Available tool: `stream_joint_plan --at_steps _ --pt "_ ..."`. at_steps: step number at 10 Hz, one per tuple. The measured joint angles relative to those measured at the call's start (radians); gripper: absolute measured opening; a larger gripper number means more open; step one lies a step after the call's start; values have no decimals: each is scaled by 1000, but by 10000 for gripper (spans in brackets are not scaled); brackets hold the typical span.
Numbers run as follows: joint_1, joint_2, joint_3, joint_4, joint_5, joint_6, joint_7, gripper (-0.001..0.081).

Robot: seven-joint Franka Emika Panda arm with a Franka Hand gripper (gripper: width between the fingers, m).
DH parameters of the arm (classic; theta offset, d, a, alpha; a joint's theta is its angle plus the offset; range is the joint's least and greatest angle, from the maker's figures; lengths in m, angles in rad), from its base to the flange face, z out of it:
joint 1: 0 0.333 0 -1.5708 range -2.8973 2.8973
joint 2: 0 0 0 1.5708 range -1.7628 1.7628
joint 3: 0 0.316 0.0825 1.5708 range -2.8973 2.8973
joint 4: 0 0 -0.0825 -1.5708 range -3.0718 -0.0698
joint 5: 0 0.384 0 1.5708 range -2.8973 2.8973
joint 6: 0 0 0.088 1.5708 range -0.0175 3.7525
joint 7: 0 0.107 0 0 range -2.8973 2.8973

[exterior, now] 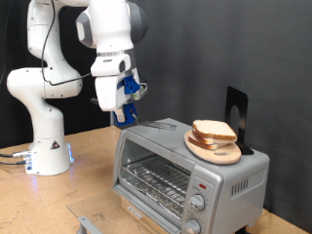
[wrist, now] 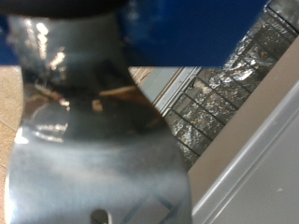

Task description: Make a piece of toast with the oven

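The silver toaster oven stands at the exterior view's lower right, with its wire rack showing in front and two knobs at its right. Its glass door seems to lie open and flat, handle near the bottom edge. Two toast slices lie stacked on a round wooden plate on the oven's top. My gripper, with blue fingers, hangs just above the oven's top left corner, apart from the toast. In the wrist view a blurred shiny metal part fills the foreground, with the rack behind it.
A black stand rises behind the plate on the oven's top. A flat grey metal piece is held in the gripper by the oven's top. The arm's white base stands on the wooden table at the left.
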Motion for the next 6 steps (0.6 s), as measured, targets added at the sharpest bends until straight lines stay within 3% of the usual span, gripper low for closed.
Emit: stream_joint_plan --at_steps 6 --pt "1 140 39 112 -60 4 67 393"
